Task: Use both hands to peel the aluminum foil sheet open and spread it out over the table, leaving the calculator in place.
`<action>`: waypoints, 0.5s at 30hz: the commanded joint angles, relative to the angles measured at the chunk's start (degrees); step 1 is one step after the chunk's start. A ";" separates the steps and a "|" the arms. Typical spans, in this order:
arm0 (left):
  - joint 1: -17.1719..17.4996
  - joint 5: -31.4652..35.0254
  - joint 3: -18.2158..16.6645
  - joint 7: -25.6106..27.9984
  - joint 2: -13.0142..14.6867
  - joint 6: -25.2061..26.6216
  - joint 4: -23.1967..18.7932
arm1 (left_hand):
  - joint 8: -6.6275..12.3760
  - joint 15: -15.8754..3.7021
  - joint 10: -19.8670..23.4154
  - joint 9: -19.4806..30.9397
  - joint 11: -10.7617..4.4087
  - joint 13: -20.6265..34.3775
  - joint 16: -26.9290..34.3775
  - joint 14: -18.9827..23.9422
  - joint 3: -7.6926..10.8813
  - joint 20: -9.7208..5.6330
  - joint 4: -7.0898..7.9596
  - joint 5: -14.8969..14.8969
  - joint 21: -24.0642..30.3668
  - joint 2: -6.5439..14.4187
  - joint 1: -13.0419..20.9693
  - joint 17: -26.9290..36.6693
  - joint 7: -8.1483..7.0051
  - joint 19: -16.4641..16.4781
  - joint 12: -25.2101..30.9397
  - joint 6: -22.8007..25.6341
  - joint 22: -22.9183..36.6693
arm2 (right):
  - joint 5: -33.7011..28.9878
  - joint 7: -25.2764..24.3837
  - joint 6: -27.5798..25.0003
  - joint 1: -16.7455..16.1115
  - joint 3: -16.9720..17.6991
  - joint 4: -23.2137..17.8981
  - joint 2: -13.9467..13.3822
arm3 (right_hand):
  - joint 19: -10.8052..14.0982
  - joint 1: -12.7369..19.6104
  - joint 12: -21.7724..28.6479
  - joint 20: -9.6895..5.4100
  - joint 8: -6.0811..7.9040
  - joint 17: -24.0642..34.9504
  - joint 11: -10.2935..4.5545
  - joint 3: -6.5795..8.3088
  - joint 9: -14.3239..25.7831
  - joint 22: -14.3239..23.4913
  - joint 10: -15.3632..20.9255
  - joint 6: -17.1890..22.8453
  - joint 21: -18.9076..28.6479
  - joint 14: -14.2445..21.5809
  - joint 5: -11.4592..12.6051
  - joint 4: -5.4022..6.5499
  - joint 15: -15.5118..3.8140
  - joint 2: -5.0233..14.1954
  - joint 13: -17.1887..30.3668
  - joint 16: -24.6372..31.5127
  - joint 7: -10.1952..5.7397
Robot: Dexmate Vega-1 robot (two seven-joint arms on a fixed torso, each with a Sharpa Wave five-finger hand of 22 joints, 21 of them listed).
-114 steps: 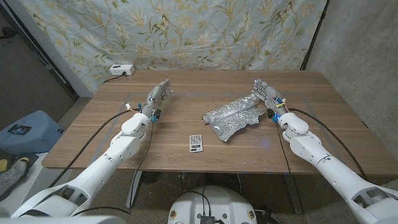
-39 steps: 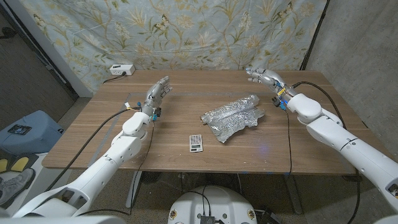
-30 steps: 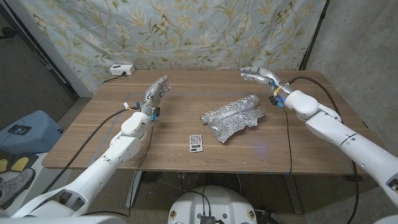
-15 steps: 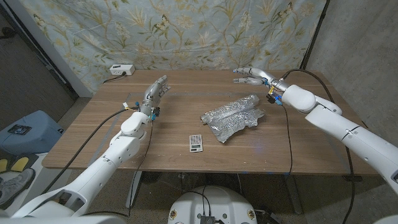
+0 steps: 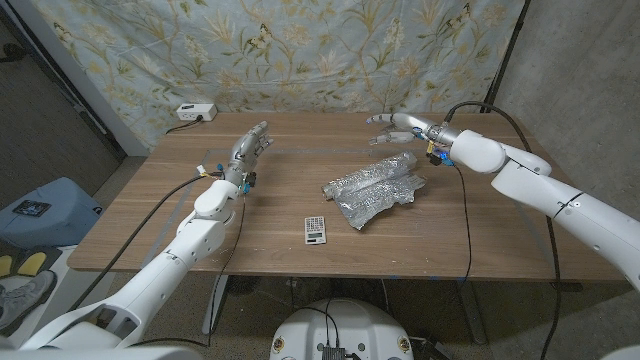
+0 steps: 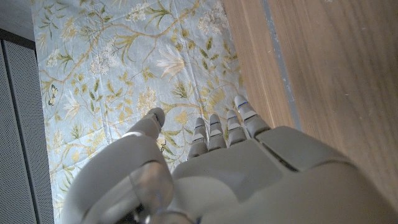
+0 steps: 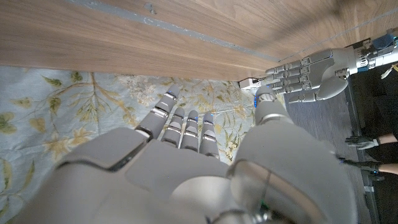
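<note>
**Inspector:** Where does the foil sit?

**Clerk:** The foil sheet point(image 5: 377, 186) lies crumpled and folded on the wooden table point(image 5: 520, 225), right of centre in the head view. It runs as a long bundle, slanting from lower left to upper right. No hand touches it.

**Inspector:** And the calculator?

**Clerk:** The calculator point(image 5: 316, 229) lies flat on the table, below and left of the foil, near it but apart. Its keys face up.

**Inspector:** State of the right hand?

**Clerk:** The right hand point(image 5: 400, 127) is above the upper right end of the foil in the picture, over the far part of the table, fingers pointing to the picture's left. The fingers are spread apart and hold nothing. In the right wrist view the same hand point(image 7: 186, 155) shows its palm with fingers extended and separate, nothing between them.

**Inspector:** The left hand?

**Clerk:** The left hand point(image 5: 251, 150) is in the upper left of the table, well apart from both foil and calculator. Fingers are extended, slightly apart, empty. The left wrist view shows its palm point(image 6: 236, 168) with fingers straight, against the floral cloth. It also appears in the right wrist view point(image 7: 308, 76), fingers apart.

**Inspector:** Anything else?

**Clerk:** A white power strip point(image 5: 195, 112) sits at the table's far left corner. A floral cloth point(image 5: 300, 50) hangs behind the table.
</note>
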 commanded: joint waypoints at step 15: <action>0.31 0.48 0.00 2.40 -0.59 0.71 -0.60 | 0.21 0.48 1.08 0.20 0.34 0.01 0.63 0.24 -0.03 0.03 -0.48 0.44 0.01 0.28 0.79 0.32 0.13 0.62 0.55 0.71 0.18 | -14.50 3.73 6.49 4.31 -3.34 1.73 -0.73 | -5.09 -0.43 0.54 -0.68 0.37 -0.06 -1.09 -1.66 0.20 0.25 -0.69 -1.03 -0.63 -2.36 0.86 0.40 -2.89 -3.28 0.10 0.24 -0.59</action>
